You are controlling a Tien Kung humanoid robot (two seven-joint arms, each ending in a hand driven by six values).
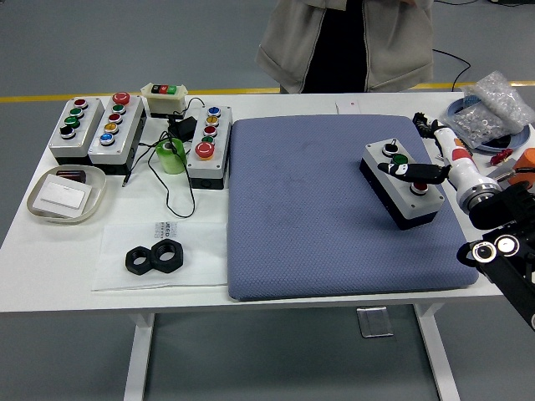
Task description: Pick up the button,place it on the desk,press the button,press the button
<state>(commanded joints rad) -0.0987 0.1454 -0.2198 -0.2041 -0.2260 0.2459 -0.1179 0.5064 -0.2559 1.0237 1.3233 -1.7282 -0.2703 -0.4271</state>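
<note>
just a grey button box [404,183], black-sided, on blue mat [318,209]

Right robot hand [407,171] fingertip on button box [404,183], on blue mat [318,217].

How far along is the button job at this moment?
Done: the button box already lies on the blue mat. In hand: the right hand reaches over it, a finger by the middle, green button; whether it presses I cannot tell. Left: the presses. No left hand in view.
</note>
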